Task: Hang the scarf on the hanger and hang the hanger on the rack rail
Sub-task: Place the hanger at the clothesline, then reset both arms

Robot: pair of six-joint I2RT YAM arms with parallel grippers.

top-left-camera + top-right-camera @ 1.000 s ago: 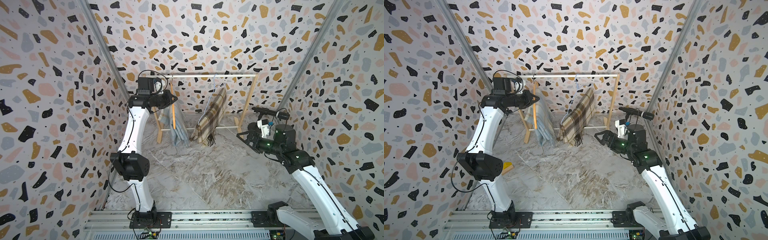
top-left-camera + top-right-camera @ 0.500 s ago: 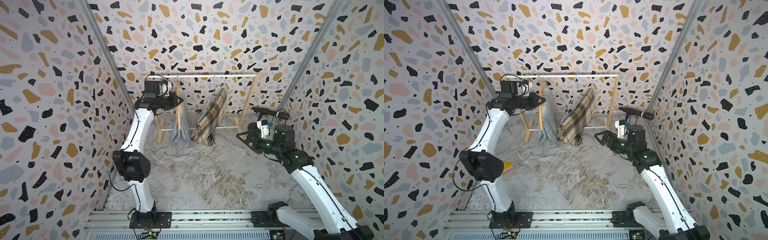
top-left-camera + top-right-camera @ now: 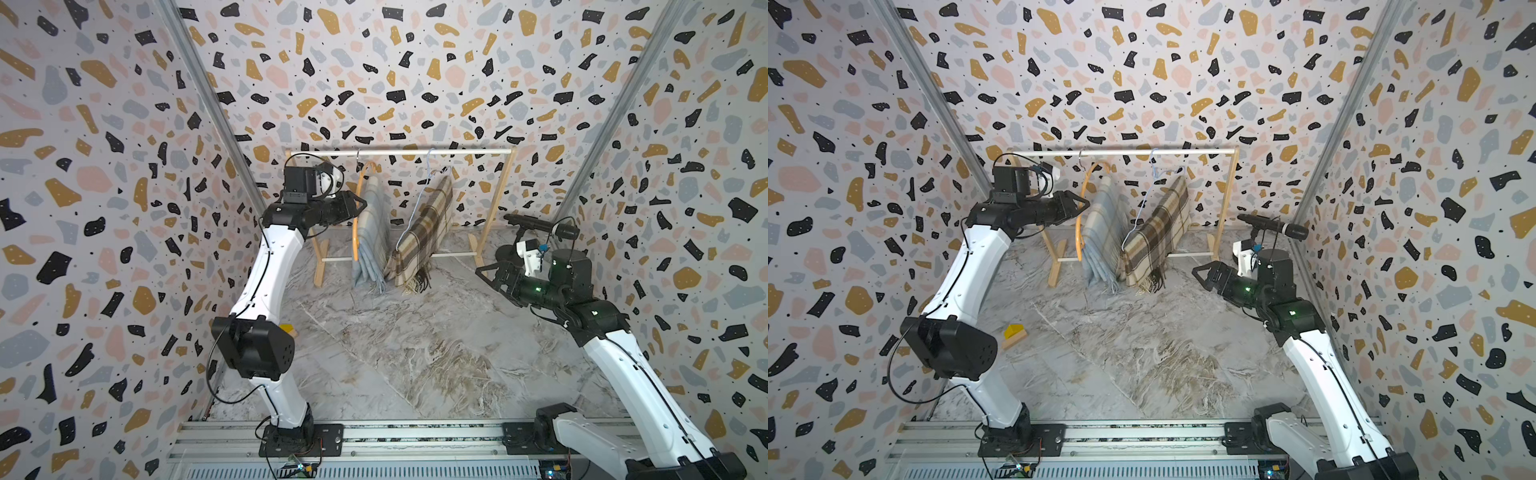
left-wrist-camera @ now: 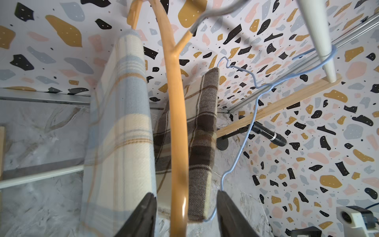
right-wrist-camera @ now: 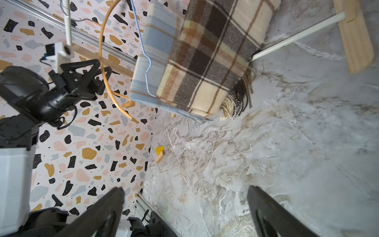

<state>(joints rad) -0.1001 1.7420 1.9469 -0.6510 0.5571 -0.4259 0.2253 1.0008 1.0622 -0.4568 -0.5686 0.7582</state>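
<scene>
Rack (image 3: 399,153) at back. Blue scarf (image 3: 374,232) draped over wood hanger (image 3: 355,232), hook looks seated on the rail. Left gripper (image 4: 185,196) jaws apart either side of the hanger arm, gripping nothing. Likely last step: letting go. Next: back straight out without snagging the hanger. Brown scarf (image 3: 428,232) on wire hanger (image 3: 419,195) just beside, tight. Right gripper (image 5: 185,188) wide open, empty, well apart. Yellow block (image 3: 1013,332) on floor, out of the way.

The scarf (image 4: 121,123) is woven cloth (matt, slightly fuzzy); the hanger (image 4: 178,123) is smooth, glossy wood.
</scene>
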